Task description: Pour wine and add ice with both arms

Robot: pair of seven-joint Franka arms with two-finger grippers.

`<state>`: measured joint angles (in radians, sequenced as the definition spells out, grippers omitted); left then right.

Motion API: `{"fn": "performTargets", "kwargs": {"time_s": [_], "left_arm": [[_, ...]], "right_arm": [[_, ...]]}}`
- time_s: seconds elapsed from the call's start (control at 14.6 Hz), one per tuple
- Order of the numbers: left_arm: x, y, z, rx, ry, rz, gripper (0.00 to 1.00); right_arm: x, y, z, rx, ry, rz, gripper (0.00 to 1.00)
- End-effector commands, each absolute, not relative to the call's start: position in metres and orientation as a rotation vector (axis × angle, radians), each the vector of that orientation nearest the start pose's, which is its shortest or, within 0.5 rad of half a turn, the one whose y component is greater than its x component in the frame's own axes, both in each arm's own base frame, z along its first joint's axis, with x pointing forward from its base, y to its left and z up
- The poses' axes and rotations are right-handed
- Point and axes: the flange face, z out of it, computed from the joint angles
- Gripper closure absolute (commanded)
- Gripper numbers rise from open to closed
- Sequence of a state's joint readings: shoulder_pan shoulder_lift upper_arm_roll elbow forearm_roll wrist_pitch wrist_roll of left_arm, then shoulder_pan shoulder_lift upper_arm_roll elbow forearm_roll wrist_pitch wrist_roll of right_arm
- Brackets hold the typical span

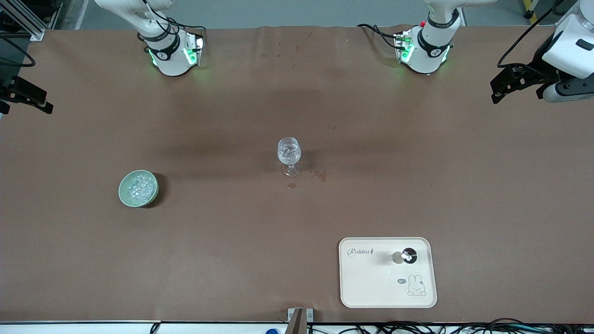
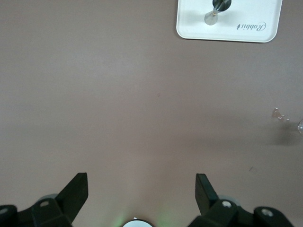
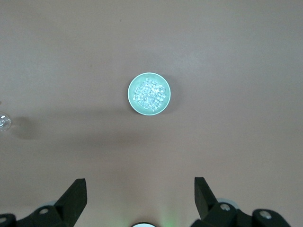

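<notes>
Both arms waited, left gripper [image 2: 141, 189] and right gripper [image 3: 140, 191] with jaws apart (nothing held); ice [image 1: 138, 186] filled the bowl [image 1: 124, 197], frame's lower left.

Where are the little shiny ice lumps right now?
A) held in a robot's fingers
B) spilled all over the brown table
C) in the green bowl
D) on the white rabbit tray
C: the ice sits heaped inside the pale green bowl toward the right arm's end of the table, and the right wrist view shows the same heap filling that bowl.
</notes>
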<state>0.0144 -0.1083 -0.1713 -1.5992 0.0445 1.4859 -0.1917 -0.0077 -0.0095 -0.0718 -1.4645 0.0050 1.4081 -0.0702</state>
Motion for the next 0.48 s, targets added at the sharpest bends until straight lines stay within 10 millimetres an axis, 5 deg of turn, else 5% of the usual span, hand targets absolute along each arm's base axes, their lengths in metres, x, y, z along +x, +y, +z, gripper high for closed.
{"fn": "performTargets", "kwargs": {"time_s": [0.0,0.41], "left_arm": [[0.505,-0.072,0.666,-3.098,-0.043,-0.020,0.00],[0.508,-0.059,0.663,-3.111,-0.003,-0.010,0.00]], "right_arm": [[0.524,-0.038,0.663,-3.119,-0.013,0.077,0.00],[0.526,-0.039,0.666,-3.132,-0.011,0.057,0.00]]}}
